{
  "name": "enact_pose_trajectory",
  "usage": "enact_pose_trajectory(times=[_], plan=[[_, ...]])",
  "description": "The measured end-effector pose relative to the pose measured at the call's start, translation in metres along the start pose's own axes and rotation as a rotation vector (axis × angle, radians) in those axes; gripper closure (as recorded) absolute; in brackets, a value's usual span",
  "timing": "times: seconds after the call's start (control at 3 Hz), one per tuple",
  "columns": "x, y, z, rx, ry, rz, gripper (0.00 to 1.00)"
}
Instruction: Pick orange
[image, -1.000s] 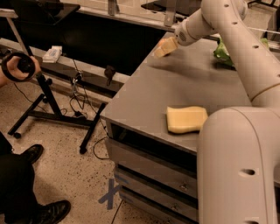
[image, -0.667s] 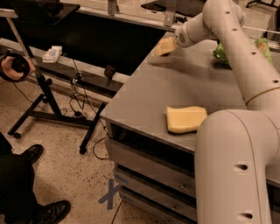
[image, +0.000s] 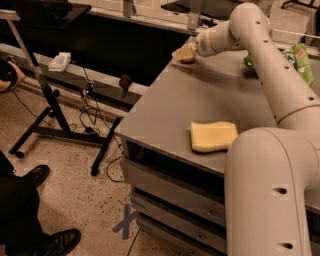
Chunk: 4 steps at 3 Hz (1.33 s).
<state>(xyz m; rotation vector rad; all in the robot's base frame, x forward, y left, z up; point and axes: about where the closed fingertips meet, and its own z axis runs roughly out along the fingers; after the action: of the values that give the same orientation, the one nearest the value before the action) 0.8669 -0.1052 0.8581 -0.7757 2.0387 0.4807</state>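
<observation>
camera view gives you, from the left, a black stand on the floor, then the gripper over the grey table's far left corner, with the orange right at its tip; you cannot tell how its jaws stand. further right, the yellow sponge lies near the front edge and the green snack bag sits at the back.

The orange is a small, round, orange-coloured fruit at the far left corner of the tabletop. It is partly covered by the gripper, which sits right at it. Whether it touches the tabletop cannot be told.
</observation>
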Motion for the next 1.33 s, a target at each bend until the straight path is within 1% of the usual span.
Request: enact_pose_trajectory(times=[0.33, 0.67, 1.0, 1.33], plan=[[-0.007, 0.007, -0.003, -0.013, -0.035, 0.008, 0.65], [-0.016, 0.022, -0.019, -0.028, -0.070, -0.026, 0.88], [-0.023, 0.049, -0.053, -0.053, -0.112, -0.077, 1.00], [-0.016, 0.097, -0.098, -0.136, -0.139, -0.116, 1.00]])
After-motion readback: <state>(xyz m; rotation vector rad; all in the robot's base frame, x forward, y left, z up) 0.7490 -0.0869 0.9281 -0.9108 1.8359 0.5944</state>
